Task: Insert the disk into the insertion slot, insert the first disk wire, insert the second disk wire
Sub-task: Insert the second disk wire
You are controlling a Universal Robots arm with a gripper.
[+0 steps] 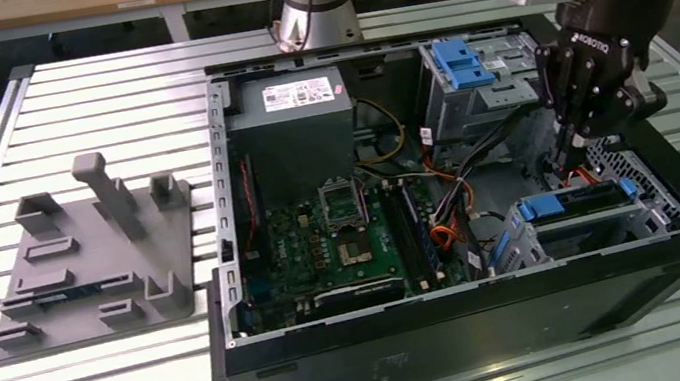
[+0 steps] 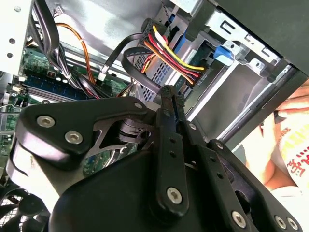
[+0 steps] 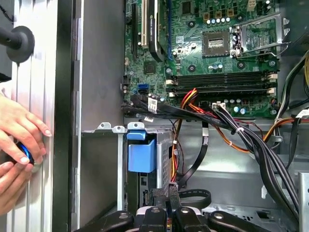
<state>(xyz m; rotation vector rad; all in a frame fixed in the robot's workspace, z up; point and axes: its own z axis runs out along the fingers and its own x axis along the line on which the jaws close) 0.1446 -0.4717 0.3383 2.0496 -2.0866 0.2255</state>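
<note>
My gripper [image 1: 566,160], fingers closed on a thin black cable, hangs at the right of the frame just above the disk [image 1: 572,203], which looks already seated in its metal slot [image 1: 650,205] at lower right, while the red cable [image 1: 581,177] beside my fingertips seems already plugged in.

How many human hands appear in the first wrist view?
2: one hand on the ribbed metal surface beside the black computer case, the second hand close beside it; both partly out of frame.

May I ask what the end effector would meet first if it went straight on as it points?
Probably the black connector of the coloured wire bundle, just ahead of the end effector; depth unclear.
</note>
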